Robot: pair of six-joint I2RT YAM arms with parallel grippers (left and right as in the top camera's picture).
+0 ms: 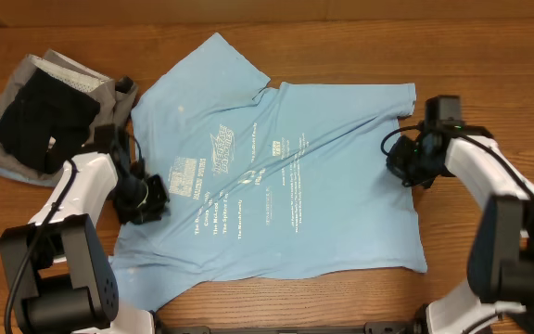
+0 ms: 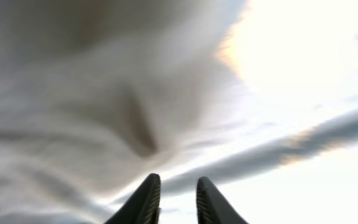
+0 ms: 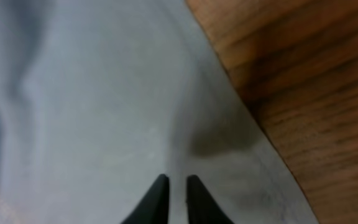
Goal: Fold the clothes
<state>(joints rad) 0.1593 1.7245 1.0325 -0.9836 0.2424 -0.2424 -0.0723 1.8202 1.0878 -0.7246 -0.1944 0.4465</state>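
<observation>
Overhead, the left gripper (image 1: pixel 146 198), slightly parted, and the right gripper (image 1: pixel 404 160), nearly closed with its grip unclear, should firmly pinch the T-shirt (image 1: pixel 341 218) at its sides before lifting evenly.

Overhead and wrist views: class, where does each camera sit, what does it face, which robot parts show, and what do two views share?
Overhead: above the table, looking down at the shirt, a pile, both arms.
Left wrist: on the left arm, over blurred pale cloth; left hand shows.
Right wrist: on the right arm, facing shirt edge and table; right hand shows.
Shared: overhead and right wrist show shirt and table.
</observation>
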